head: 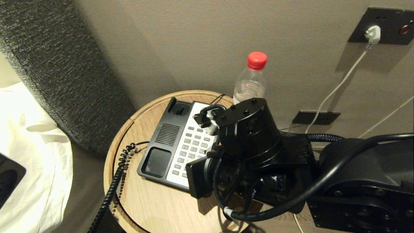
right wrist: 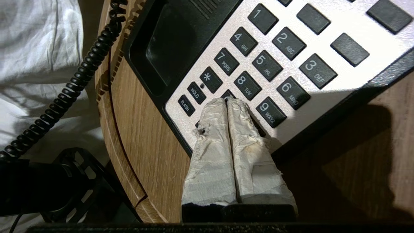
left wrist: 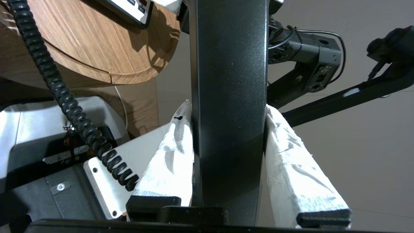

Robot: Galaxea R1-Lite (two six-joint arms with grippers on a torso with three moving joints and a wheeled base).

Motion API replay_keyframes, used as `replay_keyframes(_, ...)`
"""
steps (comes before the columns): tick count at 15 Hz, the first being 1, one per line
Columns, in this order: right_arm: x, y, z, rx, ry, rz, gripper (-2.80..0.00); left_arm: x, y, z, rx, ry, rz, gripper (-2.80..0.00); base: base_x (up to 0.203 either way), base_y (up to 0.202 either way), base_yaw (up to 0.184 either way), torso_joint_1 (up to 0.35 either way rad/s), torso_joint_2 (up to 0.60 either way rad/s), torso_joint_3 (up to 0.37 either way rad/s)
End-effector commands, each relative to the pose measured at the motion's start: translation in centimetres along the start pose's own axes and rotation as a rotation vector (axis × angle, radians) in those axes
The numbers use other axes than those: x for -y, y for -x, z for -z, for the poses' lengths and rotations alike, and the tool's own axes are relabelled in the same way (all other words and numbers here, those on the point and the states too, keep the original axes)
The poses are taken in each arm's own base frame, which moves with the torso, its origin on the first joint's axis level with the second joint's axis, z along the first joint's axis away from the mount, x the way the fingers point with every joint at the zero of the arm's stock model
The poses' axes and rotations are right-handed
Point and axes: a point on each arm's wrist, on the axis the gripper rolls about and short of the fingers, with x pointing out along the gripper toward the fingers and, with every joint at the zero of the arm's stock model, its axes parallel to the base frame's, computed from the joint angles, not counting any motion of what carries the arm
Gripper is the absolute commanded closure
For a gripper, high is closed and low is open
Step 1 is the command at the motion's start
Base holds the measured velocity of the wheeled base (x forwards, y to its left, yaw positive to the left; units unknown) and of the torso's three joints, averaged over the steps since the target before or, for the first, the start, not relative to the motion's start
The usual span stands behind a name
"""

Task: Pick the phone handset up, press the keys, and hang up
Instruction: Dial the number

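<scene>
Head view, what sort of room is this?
Probably a hotel bedroom: a round wooden bedside table holds a desk phone with HOLD and FLASH keys, white bedding and a padded headboard lie beside it, and a water bottle stands behind.

Right half of keypad (head: 190,145) on phone base (head: 161,152) hidden behind right arm (head: 258,155) at centre of head view. Key under closed tips of right gripper (right wrist: 228,100) covered, label unreadable. Phone handset (left wrist: 228,97) not fully in head view. Coiled cord (head: 111,191) runs out at lower left edge.
</scene>
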Motion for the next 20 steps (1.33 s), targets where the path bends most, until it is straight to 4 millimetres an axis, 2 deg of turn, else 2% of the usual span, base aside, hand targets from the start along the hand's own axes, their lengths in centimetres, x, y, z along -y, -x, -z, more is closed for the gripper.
replay_keyframes(1,0.1,-0.7,0.4,-0.016,0.005,0.011,0.0,0.0,0.1,0.1,-0.001,0.005,0.004,0.0,0.0,0.0,0.0,0.0,0.0,0.0)
replay_keyframes(7,0.2,-0.5,0.3,-0.01,0.008,0.015,0.0,-0.1,0.1,0.1,-0.004,0.005,0.002,0.0,0.0,0.0,0.0,0.0,0.0,0.0)
replay_keyframes(13,-0.5,1.4,-0.4,0.023,-0.005,-0.023,0.0,-0.5,0.2,0.4,-0.007,0.009,0.003,0.0,0.0,0.0,0.0,0.0,0.0,0.0)
replay_keyframes(16,-0.6,1.5,-0.3,0.021,-0.006,-0.027,0.0,-0.5,0.2,0.4,-0.007,0.009,0.003,0.0,0.0,0.0,0.0,0.0,0.0,0.0)
replay_keyframes(18,-0.6,2.5,0.6,-0.003,0.001,-0.035,0.0,-0.5,0.2,0.4,-0.006,0.007,0.002,0.0,0.0,0.0,0.0,0.0,0.0,0.0)
replay_keyframes(20,-0.4,2.6,1.1,-0.019,0.008,-0.027,0.0,-0.4,0.3,0.4,-0.006,0.006,0.004,0.0,0.0,0.0,0.0,0.0,0.0,0.0)
